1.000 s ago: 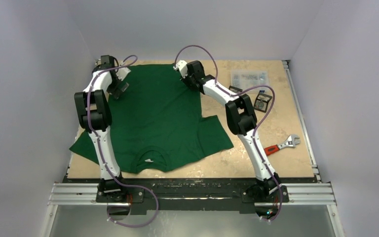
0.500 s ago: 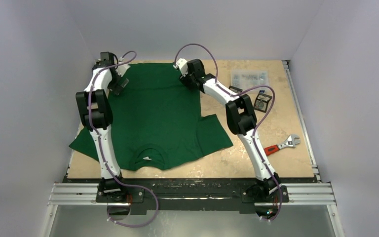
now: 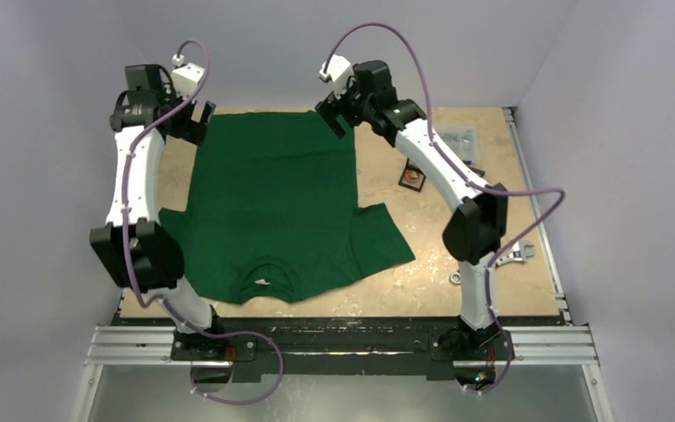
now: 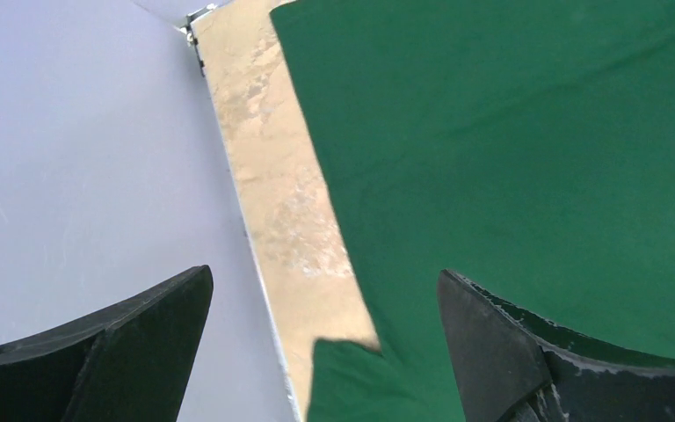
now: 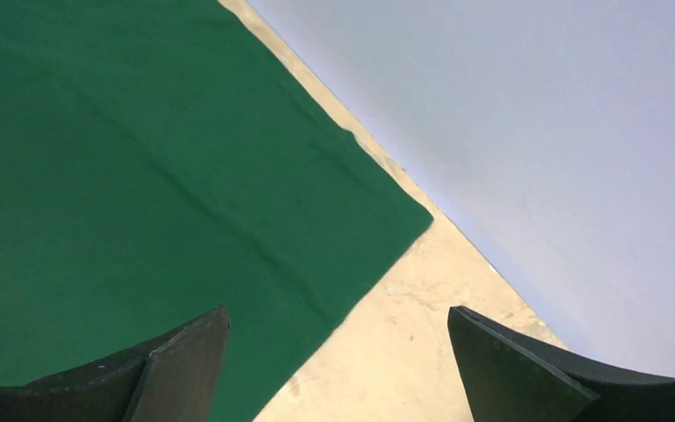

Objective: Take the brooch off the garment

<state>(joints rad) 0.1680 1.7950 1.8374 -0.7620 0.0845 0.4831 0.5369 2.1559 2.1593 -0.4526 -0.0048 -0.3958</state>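
Dark green short-sleeved T-shirt (image 3: 272,202) is lying flat, hem far, laid out for the brooch search; brooch not showing, possibly underneath. Left gripper (image 4: 323,271) and right gripper (image 5: 338,308) are hovering above hem corners, fingers spread, empty.

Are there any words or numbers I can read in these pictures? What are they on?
No text here can be read.
White label inside the T-shirt neck: too small to read.
Small dark card: too blurred to read.
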